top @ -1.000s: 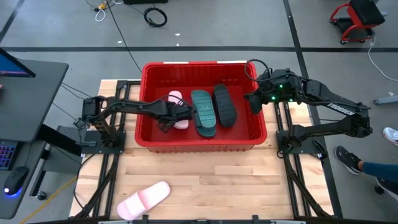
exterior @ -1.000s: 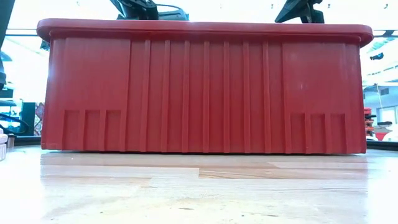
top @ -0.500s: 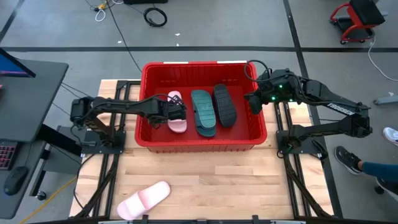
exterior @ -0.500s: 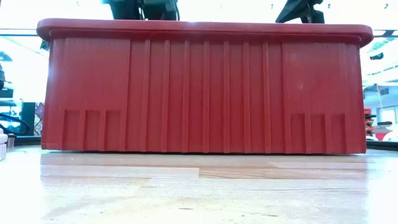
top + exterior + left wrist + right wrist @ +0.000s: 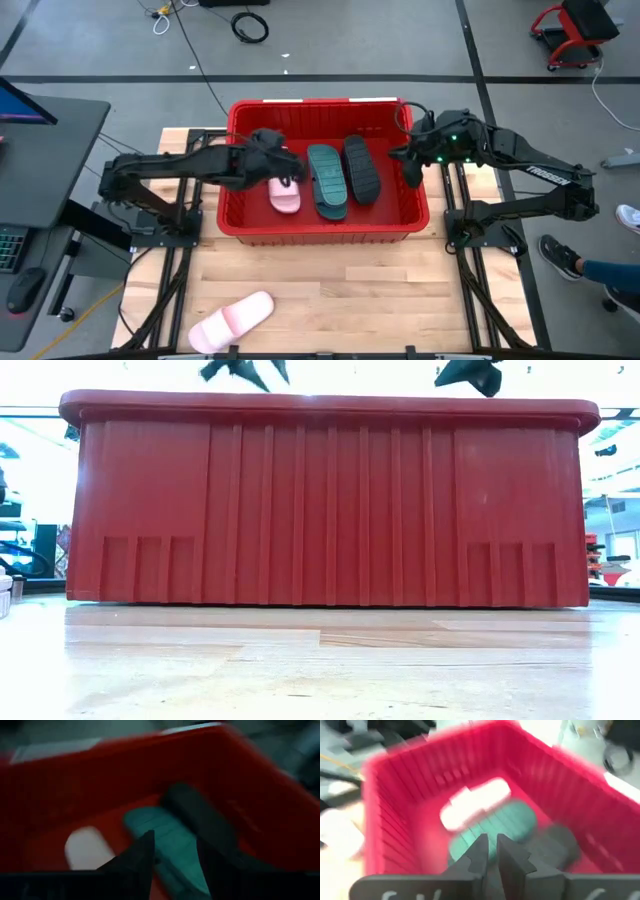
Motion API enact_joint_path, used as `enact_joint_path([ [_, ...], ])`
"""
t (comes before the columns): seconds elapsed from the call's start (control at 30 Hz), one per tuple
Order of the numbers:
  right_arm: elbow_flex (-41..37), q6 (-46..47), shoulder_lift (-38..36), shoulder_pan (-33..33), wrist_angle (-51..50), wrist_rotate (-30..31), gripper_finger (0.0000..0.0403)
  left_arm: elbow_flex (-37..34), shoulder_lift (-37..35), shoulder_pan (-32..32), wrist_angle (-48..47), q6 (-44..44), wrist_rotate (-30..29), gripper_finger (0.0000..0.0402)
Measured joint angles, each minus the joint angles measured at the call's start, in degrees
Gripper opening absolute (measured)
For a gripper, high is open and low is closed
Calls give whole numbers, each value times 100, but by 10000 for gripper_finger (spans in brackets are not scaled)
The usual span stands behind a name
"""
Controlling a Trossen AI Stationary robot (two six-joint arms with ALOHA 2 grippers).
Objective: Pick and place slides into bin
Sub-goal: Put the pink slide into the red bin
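Observation:
The red bin (image 5: 325, 232) stands at the table's far middle. On its floor lie three slides side by side: pale pink (image 5: 284, 192), teal (image 5: 326, 180) and black (image 5: 361, 167). Another pale pink slide (image 5: 232, 320) lies on the table at the near left. My left gripper (image 5: 290, 172) hovers open above the bin's left part, over the pink slide, with nothing between its fingers (image 5: 145, 855). My right gripper (image 5: 408, 165) hangs shut and empty over the bin's right rim; its wrist view looks down on all three slides.
The bin's tall front wall (image 5: 330, 500) fills the low view, with both grippers just above its rim. Bare wooden table (image 5: 400, 300) lies in front of the bin. A desk with a screen (image 5: 50, 130) stands at the left, and a person's shoe (image 5: 560, 258) shows at the right.
My left gripper has risen out of the bin, away from the pink slide, going almost straight up while its wrist rolled. The pink slide stays flat on the bin floor. My right gripper has rolled slightly in place.

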Motion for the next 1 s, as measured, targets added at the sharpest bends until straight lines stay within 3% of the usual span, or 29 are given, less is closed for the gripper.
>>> enact_joint_path([
  [0.1,0,-32,1,38,675,-258,49,602,-2,-382,53,1217,10,139],
  [0.2,0,586,-9,193,1301,-357,49,1078,-4,-886,-103,2272,116,124],
  [0.33,0,1463,16,775,1798,304,39,1413,-169,-1649,-453,3134,255,96],
  [0.47,0,1517,83,1561,2279,1233,22,1386,-455,-2295,-1018,3330,141,61],
  [0.67,0,2029,205,2391,3416,2150,4,1366,-768,-3334,-2278,3019,-27,9],
  [1.0,0,2476,1030,3707,4648,3655,6,1366,-925,-5343,-3922,1793,-59,7],
])
